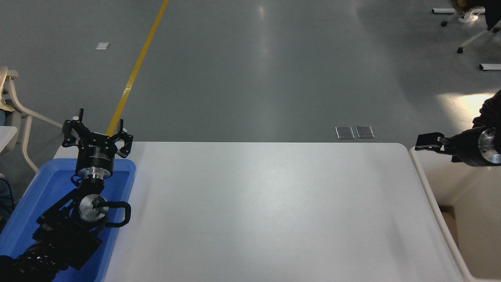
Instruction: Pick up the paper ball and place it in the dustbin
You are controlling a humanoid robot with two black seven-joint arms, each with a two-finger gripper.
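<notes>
Your right black gripper sat at the right edge of the frame, above the large cream-white plastic dustbin that stood against the white table at lower right. From this angle I couldn't tell whether its fingers were apart or together, or whether anything was between them. The tan paper ball wasn't visible to me. Your left black gripper was parked at lower left over the shallow blue plastic tray, fingers spread apart, holding nothing.
</notes>
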